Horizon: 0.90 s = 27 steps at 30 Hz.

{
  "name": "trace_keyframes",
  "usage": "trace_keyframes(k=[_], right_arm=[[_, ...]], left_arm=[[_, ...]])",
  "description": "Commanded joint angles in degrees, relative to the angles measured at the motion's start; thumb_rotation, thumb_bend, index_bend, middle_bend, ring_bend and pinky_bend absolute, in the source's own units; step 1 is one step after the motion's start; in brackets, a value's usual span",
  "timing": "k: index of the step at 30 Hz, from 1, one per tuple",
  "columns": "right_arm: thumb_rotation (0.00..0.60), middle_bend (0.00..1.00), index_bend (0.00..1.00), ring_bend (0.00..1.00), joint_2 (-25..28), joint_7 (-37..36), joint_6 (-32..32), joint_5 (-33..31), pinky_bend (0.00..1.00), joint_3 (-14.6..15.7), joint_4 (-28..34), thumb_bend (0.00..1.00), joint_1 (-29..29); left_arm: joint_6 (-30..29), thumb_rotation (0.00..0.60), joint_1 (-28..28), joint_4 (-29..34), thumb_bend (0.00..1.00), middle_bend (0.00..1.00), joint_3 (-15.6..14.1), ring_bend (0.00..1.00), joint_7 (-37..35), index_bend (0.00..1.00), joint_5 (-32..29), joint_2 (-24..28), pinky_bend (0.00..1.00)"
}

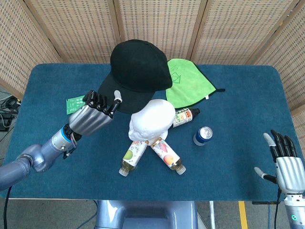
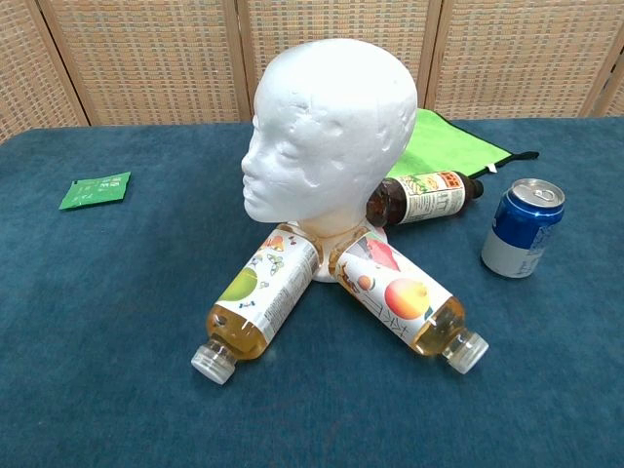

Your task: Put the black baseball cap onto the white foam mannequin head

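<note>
**Cap and both hands above the blue tabletop, mannequin head on it**

Head view: the black baseball cap [image 1: 138, 71] is held in the air above the blue tabletop [image 1: 238, 162] by the left hand, crown up and brim toward the near-left. The left hand [image 1: 95, 112] is at the brim's left edge, its dark fingertips [image 1: 97, 100] at or over the brim, holding it. The right hand [image 1: 286, 160] is well apart at the near-right corner, fingers spread and holding nothing; its wrist is cut off by the lower frame edge.

The mannequin head stands upright; three bottles lie fanned around its base. Two juice bottles [image 1: 133, 156] [image 1: 167, 155] point caps toward the near edge; a dark bottle [image 1: 186, 116] lies to the right, its base end hidden behind the foam. A blue can [image 1: 202, 136] stands upright near the dark bottle. A green cloth [image 1: 188, 83] shows beside the cap on the right, partly hidden by the crown. A small green packet [image 1: 74, 103] lies just left of the left hand.

Chest view: the mannequin head [image 2: 331, 136] faces left and the cap is out of view above the frame; neither hand appears. The can [image 2: 522, 227], cloth [image 2: 453, 146] and packet [image 2: 95, 190] are visible; label print is too small to read.
</note>
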State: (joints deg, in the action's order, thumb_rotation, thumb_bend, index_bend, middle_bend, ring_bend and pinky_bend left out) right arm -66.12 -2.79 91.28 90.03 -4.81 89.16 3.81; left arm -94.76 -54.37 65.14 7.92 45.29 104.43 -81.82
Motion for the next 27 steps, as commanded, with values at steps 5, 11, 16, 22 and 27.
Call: trace_keyframes(k=[5, 11, 16, 22, 27], right_arm=[[0.600, 0.00, 0.05, 0.00, 0.40, -1.28, 0.40, -0.29, 0.00, -0.30, -0.23, 0.03, -0.23], [0.600, 0.00, 0.05, 0.00, 0.49, -1.32, 0.50, -0.06, 0.00, -0.27, -0.07, 0.03, -0.26], [0.600, 0.00, 0.05, 0.00, 0.31, -0.66, 0.46, 0.16, 0.00, -0.14, 0.08, 0.03, -0.25], [0.600, 0.00, 0.05, 0.00, 0.12, 0.01, 0.19, 0.30, 0.00, -0.02, 0.24, 0.03, -0.14], [0.600, 0.00, 0.05, 0.00, 0.07, 0.18, 0.15, 0.45, 0.00, 0.07, 0.28, 0.03, -0.13]], left_arm=[[1.60, 0.600, -1.34, 3.06, 0.66, 0.97, 0.08, 0.92, 1.35, 0.85, 3.48, -2.47, 0.81], [-0.72, 0.600, 0.63, 2.31, 0.65, 0.97, -1.91, 0.92, 0.73, 0.85, 6.90, -4.79, 0.81], [-2.20, 0.600, 3.12, -0.13, 0.65, 0.97, -3.53, 0.92, -0.32, 0.85, 8.28, -6.53, 0.81], [-2.51, 0.600, 5.00, -3.65, 0.65, 0.97, -4.56, 0.92, -1.44, 0.85, 9.05, -8.22, 0.81], [-2.08, 0.600, 5.35, -6.09, 0.65, 0.97, -4.42, 0.92, -2.44, 0.85, 9.38, -9.39, 0.81]])
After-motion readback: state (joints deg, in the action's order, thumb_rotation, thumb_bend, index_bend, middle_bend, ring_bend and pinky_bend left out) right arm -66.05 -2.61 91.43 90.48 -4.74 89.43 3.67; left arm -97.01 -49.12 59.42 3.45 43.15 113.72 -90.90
